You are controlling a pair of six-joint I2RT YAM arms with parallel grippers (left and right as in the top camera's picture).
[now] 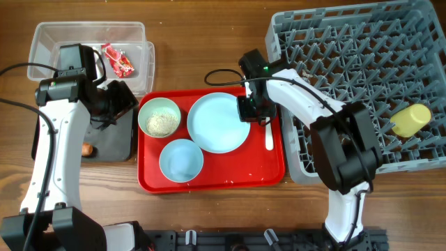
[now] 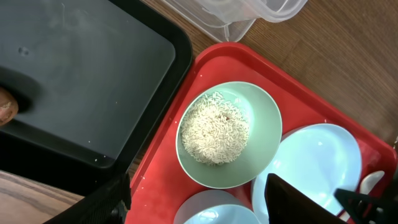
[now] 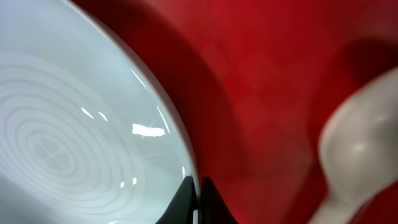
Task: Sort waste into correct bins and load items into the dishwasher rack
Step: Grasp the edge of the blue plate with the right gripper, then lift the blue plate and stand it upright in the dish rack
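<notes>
My right gripper (image 1: 249,111) (image 3: 199,182) is shut on the right rim of the light blue plate (image 1: 218,122) (image 3: 74,124), which lies on the red tray. The white spoon (image 1: 269,136) (image 3: 354,155) lies just right of it. My left gripper (image 1: 120,103) (image 2: 199,199) is open and empty, above the edge between the black tray-bin (image 1: 115,143) (image 2: 81,74) and the pale green bowl (image 1: 159,116) (image 2: 229,134), which holds rice crumbs. The light blue bowl (image 1: 181,160) (image 2: 214,210) sits in front. A brown sausage piece (image 1: 87,148) (image 2: 6,106) lies in the black bin. The napkin is not in view.
The red tray (image 1: 209,183) holds the bowls, plate and spoon. The grey dishwasher rack (image 1: 362,42) stands at right with the yellow cup (image 1: 411,120) lying in it. The clear tub (image 1: 70,42) at back left holds a red wrapper (image 1: 118,63).
</notes>
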